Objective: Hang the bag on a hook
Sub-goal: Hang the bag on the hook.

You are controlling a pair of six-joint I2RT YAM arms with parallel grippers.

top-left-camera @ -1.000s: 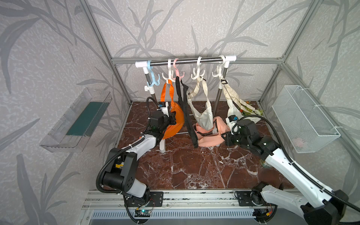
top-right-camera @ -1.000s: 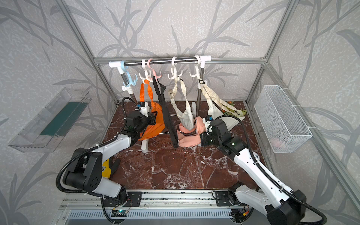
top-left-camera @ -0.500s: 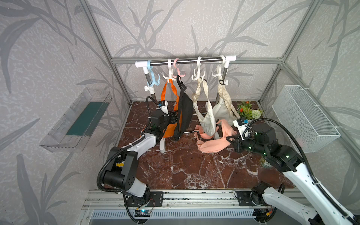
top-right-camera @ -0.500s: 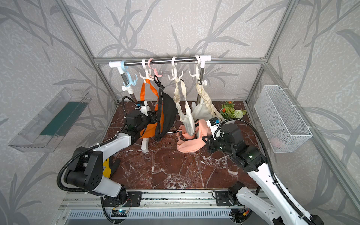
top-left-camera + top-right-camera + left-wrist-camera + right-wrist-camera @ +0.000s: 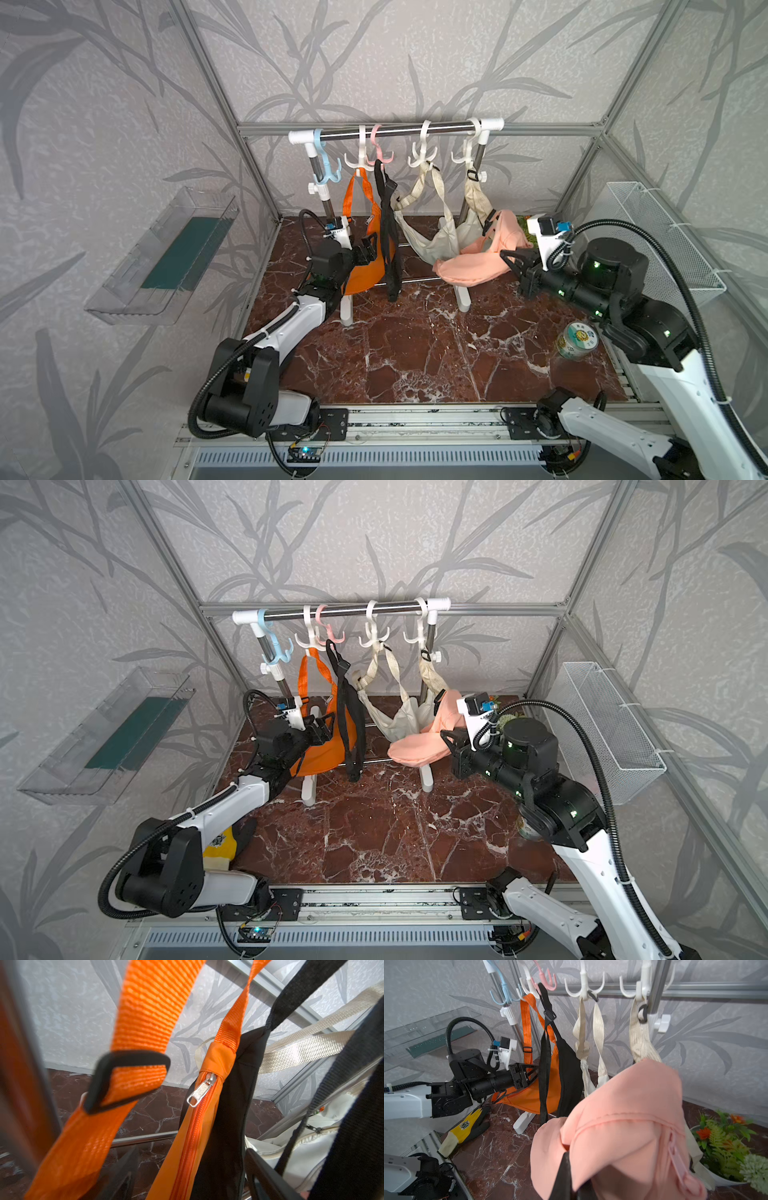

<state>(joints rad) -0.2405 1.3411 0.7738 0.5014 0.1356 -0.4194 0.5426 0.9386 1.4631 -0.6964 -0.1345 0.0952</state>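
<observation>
Pink bag long axis horizontal; right fingers clamp it; left fingers spread.

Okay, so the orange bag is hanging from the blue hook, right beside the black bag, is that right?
Not quite. The orange bag hangs from a white hook, right beside the black bag. The blue hook holds nothing. Both top views show this.

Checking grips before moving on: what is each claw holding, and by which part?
Right claw grips the pink bag by the fabric at one end of its body. Left claw is open, holding nothing.
</observation>
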